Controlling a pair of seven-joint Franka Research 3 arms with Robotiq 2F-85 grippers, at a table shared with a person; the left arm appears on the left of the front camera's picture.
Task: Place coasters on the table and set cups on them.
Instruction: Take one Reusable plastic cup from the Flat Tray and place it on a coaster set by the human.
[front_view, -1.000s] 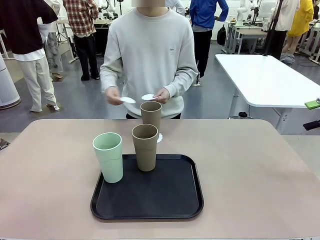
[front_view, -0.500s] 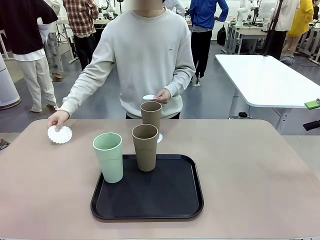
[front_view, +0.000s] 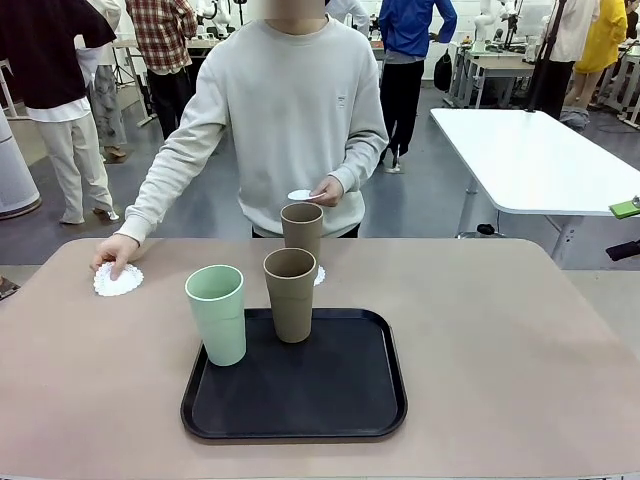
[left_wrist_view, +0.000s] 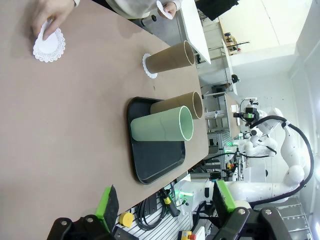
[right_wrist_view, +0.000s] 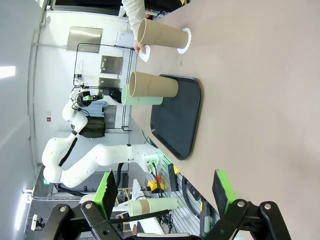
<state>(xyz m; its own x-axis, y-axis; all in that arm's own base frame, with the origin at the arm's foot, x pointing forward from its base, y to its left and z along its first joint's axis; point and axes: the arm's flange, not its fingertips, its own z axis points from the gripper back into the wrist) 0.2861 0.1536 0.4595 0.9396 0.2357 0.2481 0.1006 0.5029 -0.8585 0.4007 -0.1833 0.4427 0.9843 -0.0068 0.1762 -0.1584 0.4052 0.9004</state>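
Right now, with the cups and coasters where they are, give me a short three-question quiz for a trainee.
1. True or false: the mint cup stands on the black tray.
2. How many cups stand on a coaster? A: none. B: one. C: three.
3. Fill in: on the robot's left side of the table, the person's hand presses down a ___.
Key: 1, true. 2, B: the far brown cup stands on the centre coaster. 3, coaster: the left coaster.
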